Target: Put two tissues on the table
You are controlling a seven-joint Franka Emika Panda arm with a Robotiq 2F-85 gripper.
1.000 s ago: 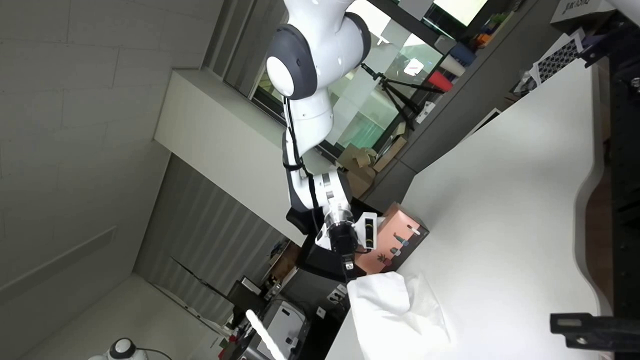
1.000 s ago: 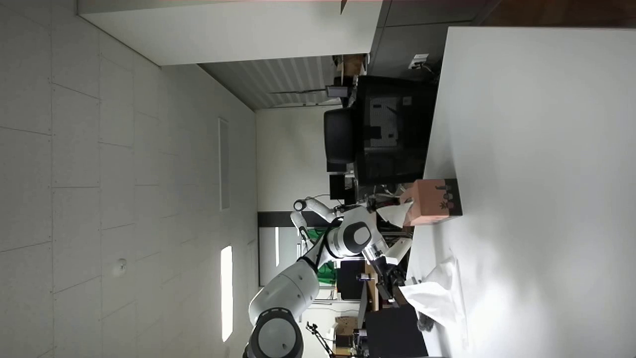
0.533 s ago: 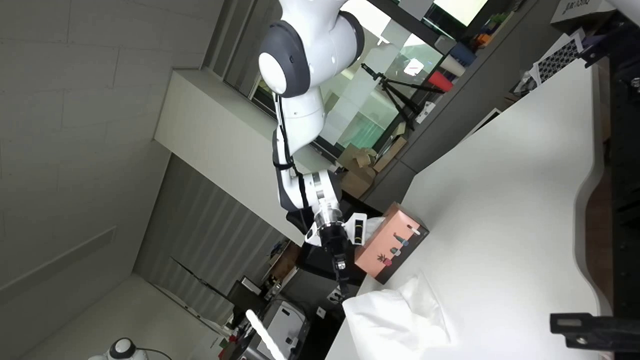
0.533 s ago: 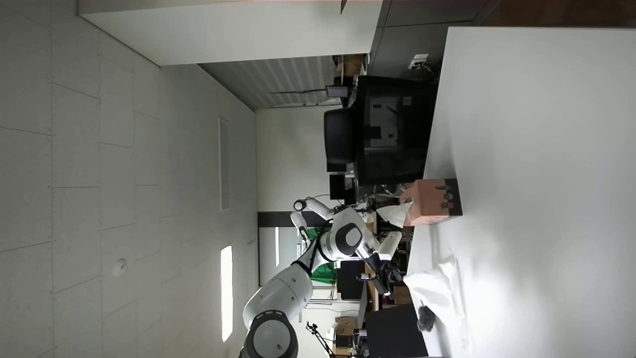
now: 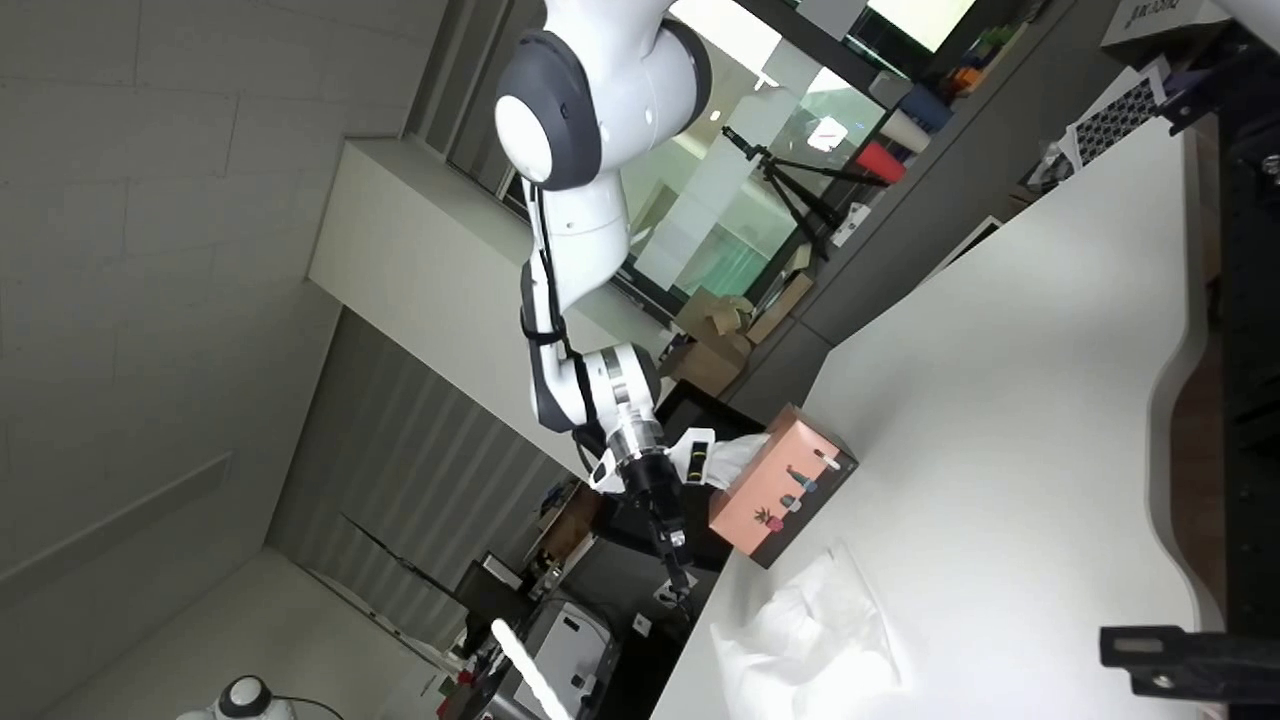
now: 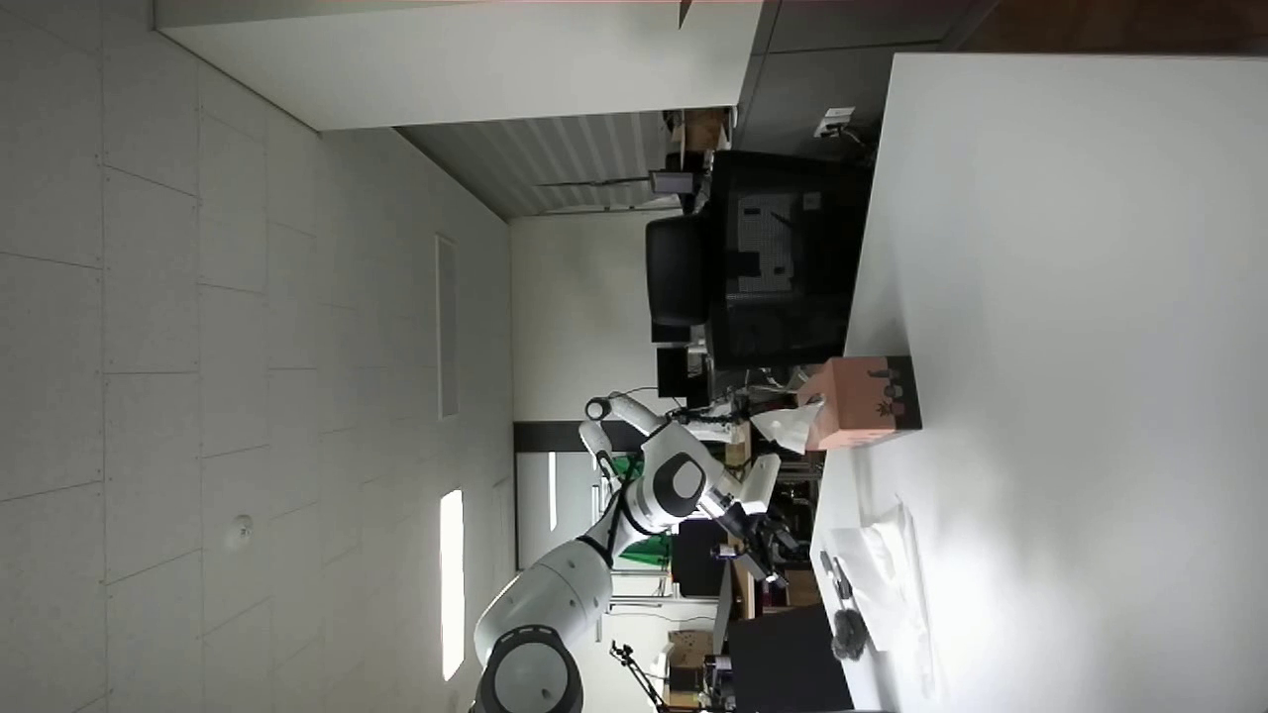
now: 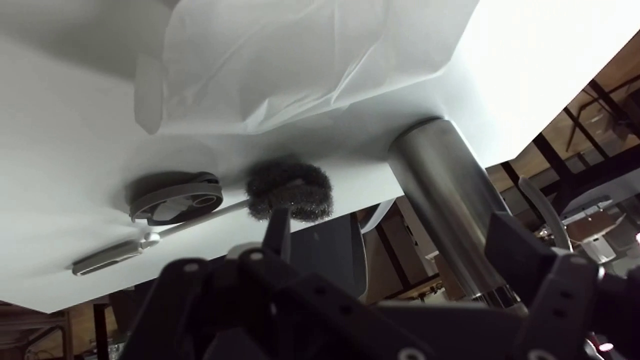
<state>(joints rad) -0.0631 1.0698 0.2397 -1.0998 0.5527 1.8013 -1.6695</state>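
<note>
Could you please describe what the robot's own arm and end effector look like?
The glossy white, rounded, segmented arm has dark grey joint bands; a black cable runs along it. Beyond a silver metal ring sits the black two-fingered end effector, beside a white bracket.

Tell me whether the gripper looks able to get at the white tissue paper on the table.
Probably yes: the gripper is open and nothing visible covers the tissue paper, though a fuzzy gray brush head and a metal cylinder sit beside it and could get bumped.

Your pincer hangs apart from the crumpled white tissues lying on the table near the pink box.
</note>
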